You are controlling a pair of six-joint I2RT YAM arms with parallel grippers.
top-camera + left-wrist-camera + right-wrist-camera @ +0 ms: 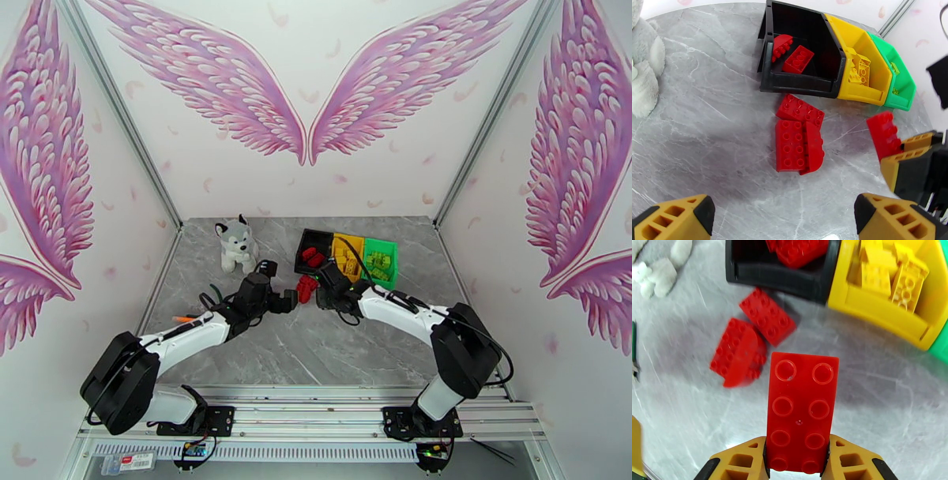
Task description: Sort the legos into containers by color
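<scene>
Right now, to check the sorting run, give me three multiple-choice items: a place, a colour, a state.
1. The loose red bricks lie: A) in the green bin; B) on the table before the black bin; C) on the toy dog.
2. The held brick in the right gripper is: A) yellow; B) green; C) red.
3. The left gripper is: A) open; B) shut on a brick; C) shut, empty.
B: they rest on the marble by its front wall. C: red studs show in its grip. A: it gapes wide, nothing in it.
</scene>
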